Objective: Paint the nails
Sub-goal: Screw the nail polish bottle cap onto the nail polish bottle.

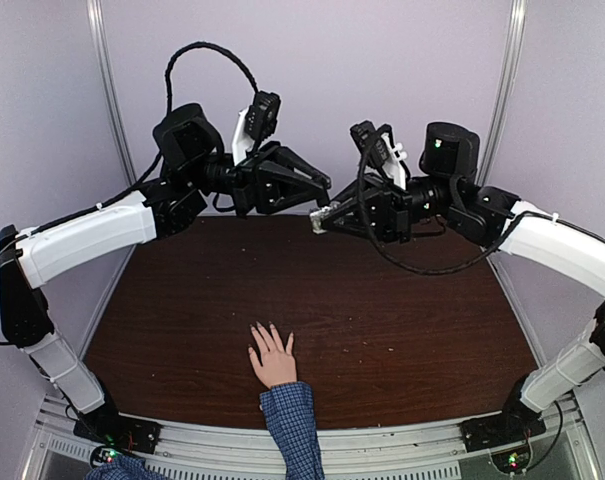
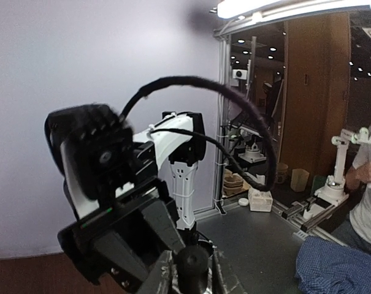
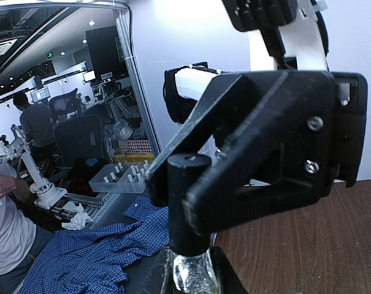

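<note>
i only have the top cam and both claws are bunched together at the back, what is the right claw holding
Observer: The right wrist view shows the right claw shut on a small clear glass bottle with a tall black cap.
Operator: ok and the left one, is it on that cap
Observer: Not gripping it. In the left wrist view the cap sits between the fingers of the left claw, which are open around it.
Operator: is the brush out yet
Observer: Not that I can see. In the right wrist view the cap sits right down on the glass and no brush shows.
</note>
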You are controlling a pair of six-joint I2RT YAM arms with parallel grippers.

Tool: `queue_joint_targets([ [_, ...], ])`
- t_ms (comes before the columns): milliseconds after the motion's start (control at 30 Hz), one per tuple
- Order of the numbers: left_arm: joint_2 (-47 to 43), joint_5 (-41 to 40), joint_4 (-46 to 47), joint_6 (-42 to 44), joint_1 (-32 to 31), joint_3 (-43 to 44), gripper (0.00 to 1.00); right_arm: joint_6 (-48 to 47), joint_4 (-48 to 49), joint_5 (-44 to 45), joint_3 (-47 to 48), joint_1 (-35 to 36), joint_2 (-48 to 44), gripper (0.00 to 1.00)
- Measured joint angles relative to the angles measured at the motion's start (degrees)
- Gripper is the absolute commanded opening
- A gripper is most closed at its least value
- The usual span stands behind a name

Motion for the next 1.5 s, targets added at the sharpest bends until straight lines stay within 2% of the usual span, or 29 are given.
queue_joint_targets([
  [167,-0.92,-3.21,-2.19,-1.09,2.71,-2.86,0.47,-3.50,-1.66,2.62,0.92,-1.05,-1.01,0.00],
  [300,-4.44,-9.77,-5.40,0.22,5.66,-6.88,0.51,-6.78,-4.63,7.56,0.94,-1.36,-2.67,0.00],
  [467,-10.25,-20.39,-10.58,3.74,6.29,-9.33,0.47,-8.96,-9.49,16.70,0.98,-1.40,-3.26,0.00],
  [567,-12.31,-26.21,-11.41,4.44,6.05,-9.57,0.46,-9.44,-12.61,25.68,0.98,-1.40,-3.26,0.00],
  [900,-10.40,-42.51,-13.14,3.85,1.44,-10.27,0.43,-10.67,-16.33,49.27,1.01,1.60,-3.26,0.00],
  [1200,-4.66,-49.29,-14.58,2.12,-1.81,-7.74,0.41,-14.19,-19.37,62.97,2.05,6.36,-2.93,0.00],
  [1400,-2.60,-50.49,-14.32,-0.09,-2.58,-6.36,0.33,-15.87,-20.28,69.05,2.86,8.39,-2.10,0.00],
  [1500,-2.01,-50.60,-14.29,-1.09,-2.73,-6.12,0.24,-16.68,-20.59,71.56,2.89,9.01,-1.66,0.00],
])
